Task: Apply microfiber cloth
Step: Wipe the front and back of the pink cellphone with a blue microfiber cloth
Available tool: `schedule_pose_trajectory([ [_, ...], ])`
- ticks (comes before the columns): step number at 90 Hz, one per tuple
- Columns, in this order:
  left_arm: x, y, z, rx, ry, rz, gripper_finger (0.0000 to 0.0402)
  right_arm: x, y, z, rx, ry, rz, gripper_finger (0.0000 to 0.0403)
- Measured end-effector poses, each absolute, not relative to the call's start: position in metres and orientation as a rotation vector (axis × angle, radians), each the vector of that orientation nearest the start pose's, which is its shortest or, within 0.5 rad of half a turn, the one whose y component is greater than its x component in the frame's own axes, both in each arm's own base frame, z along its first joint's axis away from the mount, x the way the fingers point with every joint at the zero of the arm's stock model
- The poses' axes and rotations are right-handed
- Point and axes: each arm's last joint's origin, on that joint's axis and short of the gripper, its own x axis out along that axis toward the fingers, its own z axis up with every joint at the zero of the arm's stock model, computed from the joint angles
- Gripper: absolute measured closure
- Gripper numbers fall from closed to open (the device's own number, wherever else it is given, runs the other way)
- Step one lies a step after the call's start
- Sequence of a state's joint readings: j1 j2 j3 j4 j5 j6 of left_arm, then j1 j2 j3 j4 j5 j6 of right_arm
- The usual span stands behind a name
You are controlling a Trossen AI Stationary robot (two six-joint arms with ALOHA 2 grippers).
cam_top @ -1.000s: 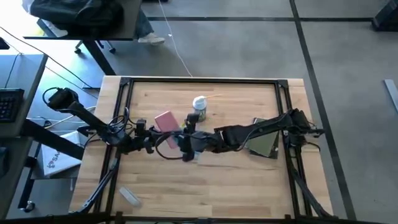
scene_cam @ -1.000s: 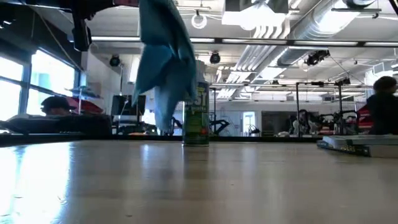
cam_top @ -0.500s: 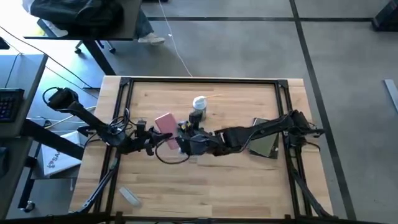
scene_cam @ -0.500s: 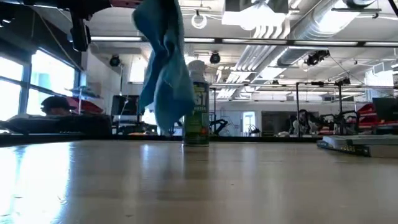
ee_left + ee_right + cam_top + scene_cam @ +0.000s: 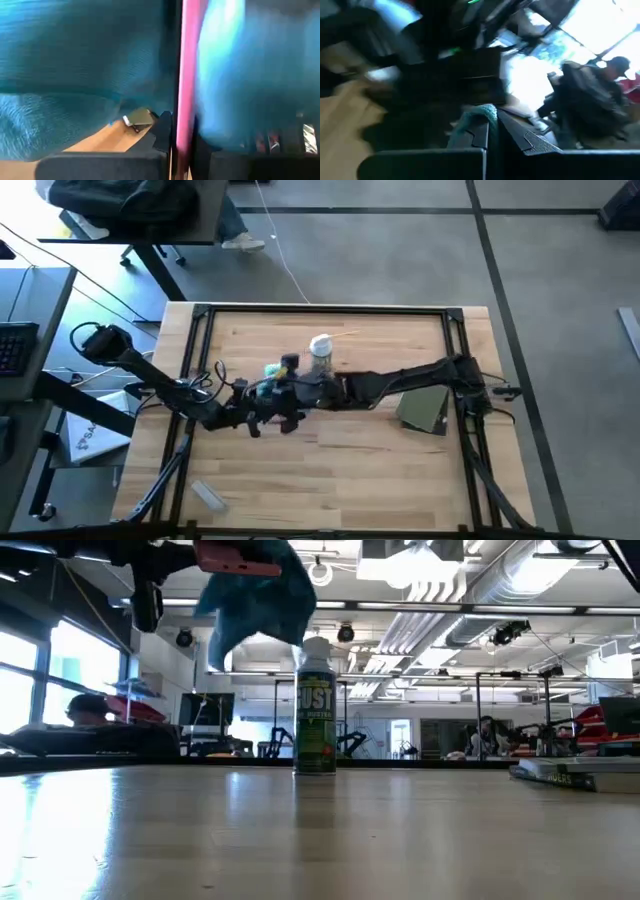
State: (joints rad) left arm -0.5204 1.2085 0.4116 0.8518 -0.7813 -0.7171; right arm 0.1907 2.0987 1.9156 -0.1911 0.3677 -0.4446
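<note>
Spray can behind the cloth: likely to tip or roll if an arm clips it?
The spray can stands upright on the table, tall over a narrow base, so a knock near its cap would probably tip it. Being round, it would likely roll once down. The microfiber cloth hanging beside it looks too soft to push it.

Both arms were dark, near-black, built of slim jointed links with chunkier housings at the joints. Left arm had a rounded black base and loose black cables looping along its forearm. Right arm looked bulkier, wrapped in black cabling near its shoulder. Fingers in the wrist views were flat, matte black blocks.
</note>
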Motion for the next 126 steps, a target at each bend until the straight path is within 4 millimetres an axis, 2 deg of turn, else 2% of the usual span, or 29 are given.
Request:
schedule_pose_trajectory([
  [20, 0.21, -0.097, 0.222, -0.735, -0.118, 0.215, 0.0387, 0.477, 0.101, 0.304, -0.551, 0.497, -0.099, 0.0403],
  [45, 0.208, -0.097, 0.228, -0.697, -0.137, 0.185, 0.0387, 0.447, 0.117, 0.323, -0.618, 0.591, -0.198, 0.0403],
  [55, 0.208, -0.097, 0.23, -0.688, -0.144, 0.18, 0.0387, 0.444, 0.117, 0.329, -0.615, 0.572, -0.214, 0.0403],
  [72, 0.209, -0.097, 0.227, -0.694, -0.131, 0.192, 0.0387, 0.452, 0.104, 0.33, -0.595, 0.534, -0.22, 0.0403],
  [89, 0.216, -0.1, 0.214, -0.731, -0.092, 0.204, 0.0387, 0.466, 0.09, 0.325, -0.588, 0.488, -0.234, 0.0403],
  [101, 0.221, -0.104, 0.209, -0.748, -0.063, 0.169, 0.0387, 0.472, 0.085, 0.324, -0.674, 0.467, -0.234, 0.0403],
  [126, 0.225, -0.108, 0.208, -0.757, -0.047, 0.145, 0.0387, 0.468, 0.072, 0.334, -0.856, 0.532, -0.421, 0.0403],
])
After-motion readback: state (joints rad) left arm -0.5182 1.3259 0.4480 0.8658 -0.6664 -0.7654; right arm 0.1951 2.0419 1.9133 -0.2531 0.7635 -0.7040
